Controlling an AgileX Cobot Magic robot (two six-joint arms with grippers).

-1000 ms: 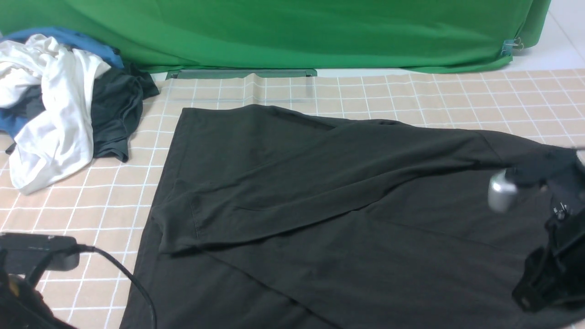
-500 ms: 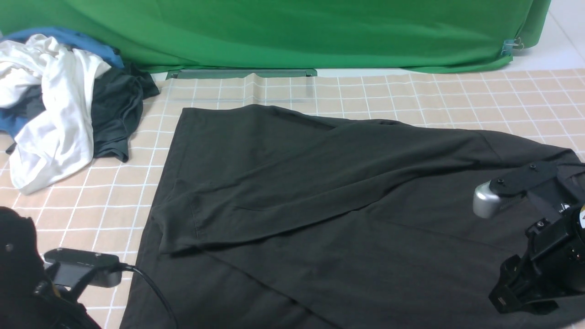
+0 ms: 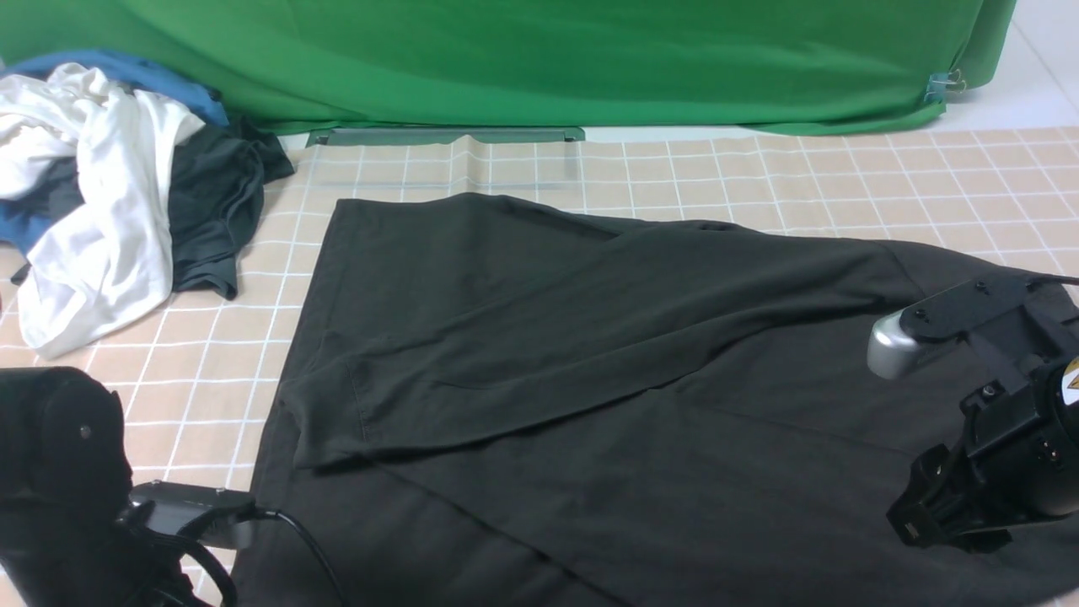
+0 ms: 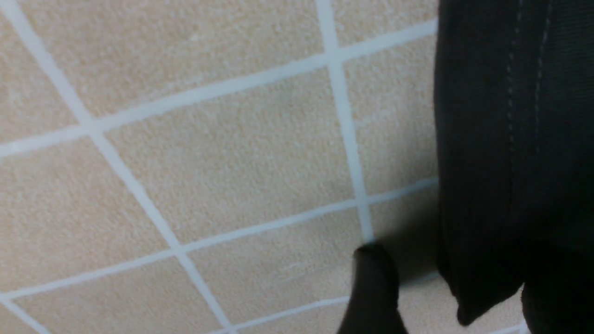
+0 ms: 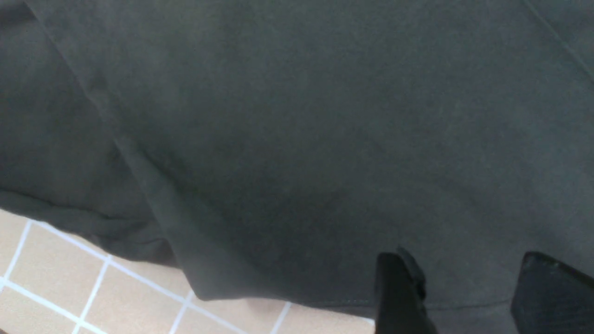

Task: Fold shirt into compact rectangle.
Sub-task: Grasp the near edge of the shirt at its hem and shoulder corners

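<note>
Shirt (image 3: 590,379) flat on checked cloth (image 3: 674,169), partly folded

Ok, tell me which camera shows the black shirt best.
Front view: the shirt lies spread on the checked cloth, a sleeve folded across it. Left wrist view shows mostly the checked cloth, with the shirt's stitched hem at the right; right wrist view only a close patch of fabric.

**Both arms have closed in on the shirt**

Your left arm (image 3: 59,455) has come further into view at the near left corner. A second ago its black camera (image 3: 190,512) and only part of the arm showed, low by the picture's edge. Now the arm's dark bulk stands over the tabletop (image 3: 211,354), and that camera has travelled right to sit just beside the shirt's (image 3: 590,379) near left edge. Your right arm (image 3: 1003,455), a blur at the far right a second ago, is now sharp. It has slid leftward over the shirt, with its silver camera (image 3: 889,354) further in.
</note>
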